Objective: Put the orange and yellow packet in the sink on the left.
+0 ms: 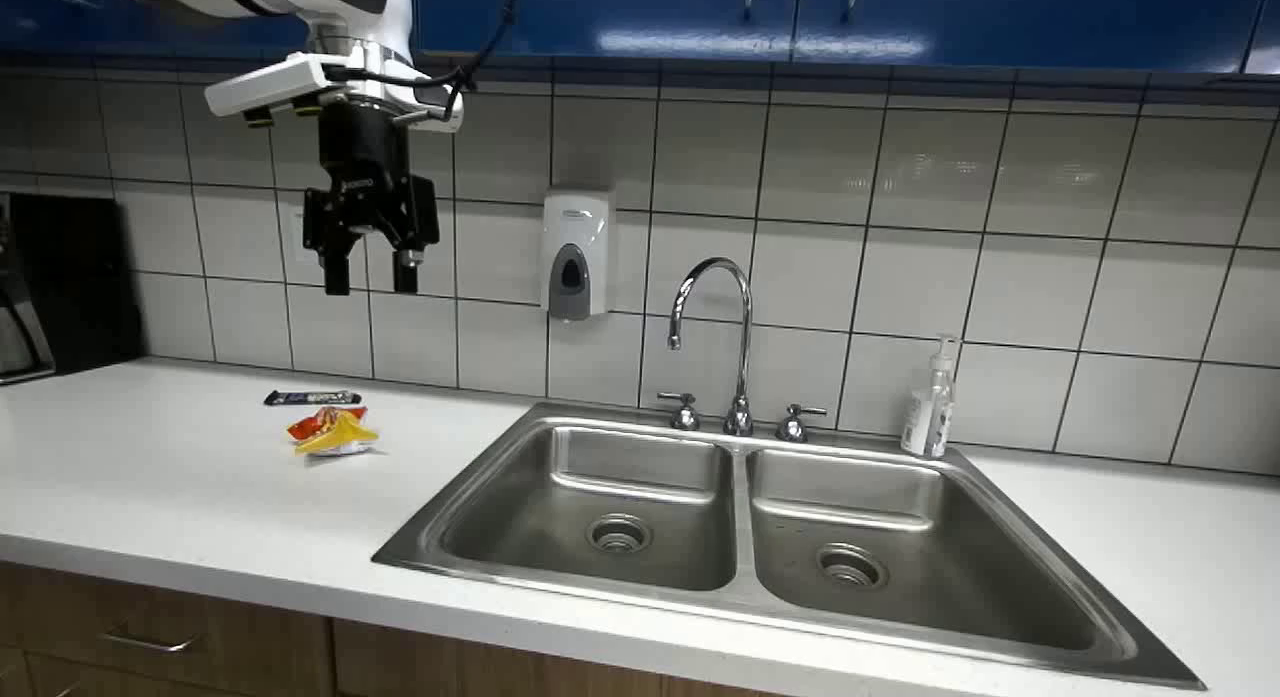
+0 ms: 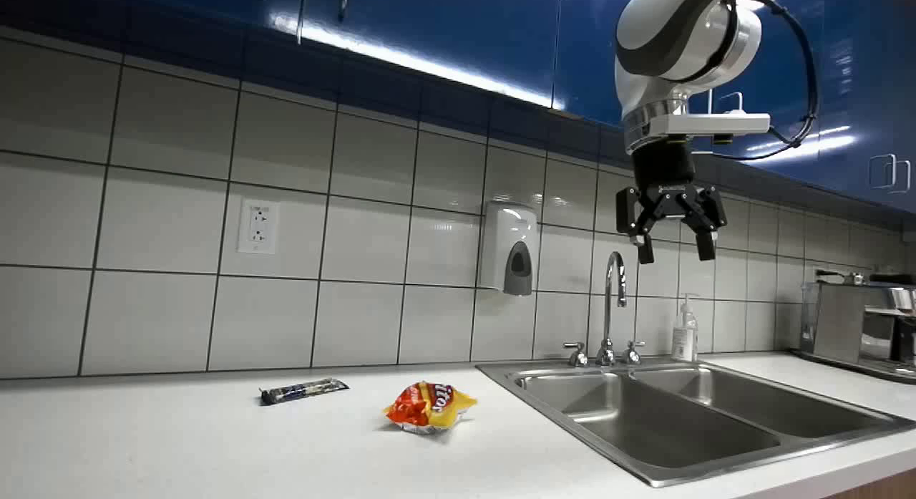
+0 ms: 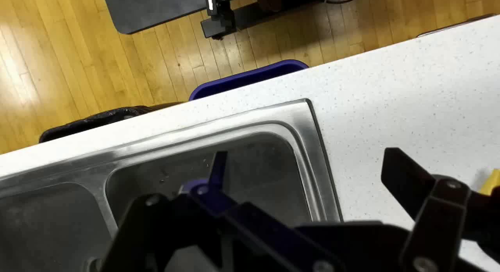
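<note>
My pincer (image 2: 675,250) hangs tips-down, fingers spread well apart, air in the gap, well above the counter (image 3: 398,100).

Room: open air under me. In the wrist view the end rim of the sink (image 3: 291,115) runs between my fingers; one finger shows over the basin (image 3: 258,166), the other over white counter. Counter's front edge is off to one side of me, wooden floor (image 3: 148,61) beyond it; tiled wall (image 2: 157,320) on the opposite side. Sticking out of that wall: soap dispenser (image 1: 577,257). Blue cabinets (image 1: 620,17) hang higher on it. Faucet (image 1: 746,337) stands at the wall-side rim of the sink; can't tell how its top compares with my tip height.

Pointing: the packet (image 2: 428,407) lies crumpled and puffed on the counter, silvery underside showing. In an exterior view it looks longest from its orange end to a pointed yellow corner, and that line runs roughly toward the sink. Yellow end faces my side, orange end faces away. Call the long axis rough, folds hide the true outline.

Position: packet is below me and off to the side, past the end of the sink, well apart from my tips. Counter surface shows between it and the sink rim. Wrist view catches just a bit of its yellow at the border, out past my counter-side finger. Dark bar (image 2: 304,391) lies near the packet, apart from it, more toward the wall.
</note>
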### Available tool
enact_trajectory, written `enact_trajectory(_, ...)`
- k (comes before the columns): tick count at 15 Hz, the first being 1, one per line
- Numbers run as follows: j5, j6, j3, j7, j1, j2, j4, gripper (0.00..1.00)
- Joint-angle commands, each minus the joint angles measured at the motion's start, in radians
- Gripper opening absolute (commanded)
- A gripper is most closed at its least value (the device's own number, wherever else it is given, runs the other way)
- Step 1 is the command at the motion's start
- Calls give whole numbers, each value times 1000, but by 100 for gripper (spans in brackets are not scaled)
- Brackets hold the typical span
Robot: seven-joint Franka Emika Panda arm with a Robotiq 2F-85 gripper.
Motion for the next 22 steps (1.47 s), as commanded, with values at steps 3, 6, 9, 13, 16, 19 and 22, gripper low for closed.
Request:
enact_trajectory(3,-2,-2,-7,2,7,1,2,100)
enact_trajectory(6,-2,-2,-7,2,7,1,2,100)
enact_trajectory(9,-2,-2,-7,2,7,1,2,100)
enact_trajectory(13,-2,-2,-7,2,7,1,2,100)
enact_trajectory(16,-2,-2,-7,2,7,1,2,100)
enact_trajectory(19,-9,13,6,-45,35,20,-2,100)
enact_trajectory(22,-11,24,22,-85,77,36,3,100)
